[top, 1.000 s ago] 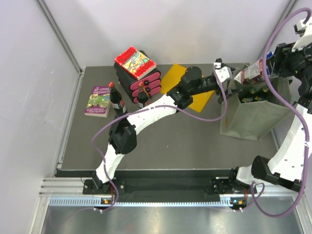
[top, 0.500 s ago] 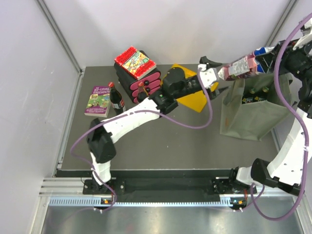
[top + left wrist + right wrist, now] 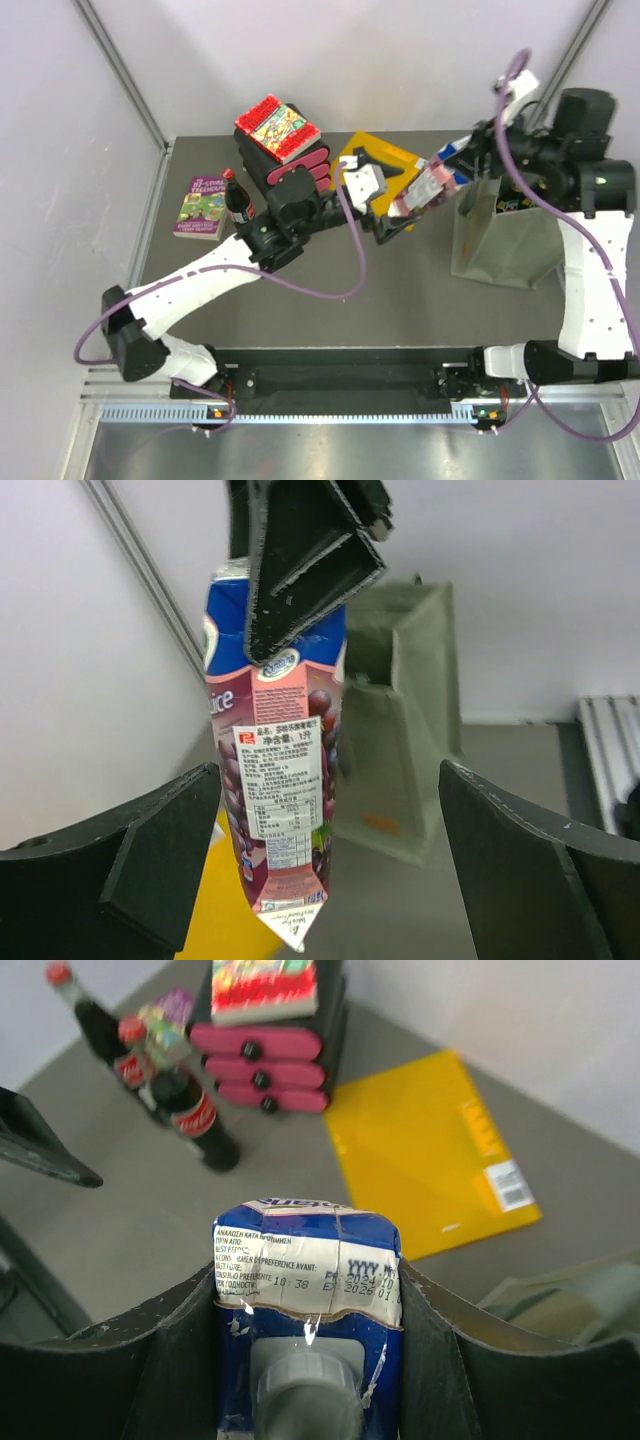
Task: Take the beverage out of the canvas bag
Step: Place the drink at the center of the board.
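The beverage is a blue and maroon grape juice carton (image 3: 425, 187). My right gripper (image 3: 452, 168) is shut on its top end and holds it in the air, left of the olive-green canvas bag (image 3: 505, 240) and above the yellow folder. In the right wrist view the carton's blue top and grey cap (image 3: 305, 1280) sit between my fingers. My left gripper (image 3: 385, 195) is open, its fingers on either side of the hanging carton (image 3: 280, 770) without touching it. The bag (image 3: 400, 740) stands upright behind the carton.
A yellow folder (image 3: 385, 160) lies flat on the table under the carton. A pink stack with a colourful book on top (image 3: 280, 130) stands at the back. Cola bottles (image 3: 190, 1110) stand beside it. A purple book (image 3: 203, 205) lies at the left.
My right gripper has lifted the carton out of the bag and carried it left over the folder. My left arm has drawn back left, its open gripper now around the carton's lower end.
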Action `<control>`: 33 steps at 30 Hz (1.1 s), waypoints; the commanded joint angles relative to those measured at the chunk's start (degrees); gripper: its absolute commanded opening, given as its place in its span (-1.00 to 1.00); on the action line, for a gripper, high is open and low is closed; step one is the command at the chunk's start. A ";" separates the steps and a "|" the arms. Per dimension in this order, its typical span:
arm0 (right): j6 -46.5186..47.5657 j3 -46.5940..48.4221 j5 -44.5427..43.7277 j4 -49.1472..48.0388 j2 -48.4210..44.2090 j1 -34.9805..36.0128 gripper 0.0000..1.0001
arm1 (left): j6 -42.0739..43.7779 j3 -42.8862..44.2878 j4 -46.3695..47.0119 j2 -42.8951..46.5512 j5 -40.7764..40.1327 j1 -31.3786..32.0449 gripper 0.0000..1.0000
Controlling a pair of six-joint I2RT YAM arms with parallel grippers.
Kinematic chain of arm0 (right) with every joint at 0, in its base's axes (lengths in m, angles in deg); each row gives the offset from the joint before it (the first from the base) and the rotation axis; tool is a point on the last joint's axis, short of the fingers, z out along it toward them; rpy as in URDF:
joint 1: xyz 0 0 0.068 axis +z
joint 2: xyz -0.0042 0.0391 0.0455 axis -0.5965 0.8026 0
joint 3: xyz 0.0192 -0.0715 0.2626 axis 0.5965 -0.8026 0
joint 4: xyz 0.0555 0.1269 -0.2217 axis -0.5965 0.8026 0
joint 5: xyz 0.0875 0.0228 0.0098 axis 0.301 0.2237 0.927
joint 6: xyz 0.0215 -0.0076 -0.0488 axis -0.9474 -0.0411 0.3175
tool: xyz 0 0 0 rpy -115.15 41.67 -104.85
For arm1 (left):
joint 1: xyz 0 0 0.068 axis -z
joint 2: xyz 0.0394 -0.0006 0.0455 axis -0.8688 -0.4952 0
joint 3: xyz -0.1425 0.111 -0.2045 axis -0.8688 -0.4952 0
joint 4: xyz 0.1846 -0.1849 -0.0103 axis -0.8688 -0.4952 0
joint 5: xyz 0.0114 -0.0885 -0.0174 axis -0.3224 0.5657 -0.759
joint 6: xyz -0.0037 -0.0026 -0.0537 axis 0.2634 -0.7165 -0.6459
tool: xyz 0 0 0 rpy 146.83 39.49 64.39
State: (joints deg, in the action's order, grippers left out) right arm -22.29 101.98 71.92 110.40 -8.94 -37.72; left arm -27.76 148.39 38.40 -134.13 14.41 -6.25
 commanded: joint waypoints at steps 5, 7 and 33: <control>9.43 -5.46 -5.49 -12.82 -2.63 16.81 -1.00 | -5.66 -21.38 -8.68 17.44 -8.45 0.08 0.88; 9.95 -6.60 -5.40 -14.31 -1.40 18.76 -1.00 | -6.62 -25.53 -9.29 22.34 -13.02 0.08 0.88; 11.45 -3.47 -13.05 -41.65 26.90 32.13 -0.95 | -27.46 -43.57 -19.75 45.40 -37.72 -0.10 0.87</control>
State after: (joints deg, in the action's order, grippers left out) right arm -10.47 87.10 57.47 86.11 17.51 -7.23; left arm -52.31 105.99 19.91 -93.48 -19.40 -6.28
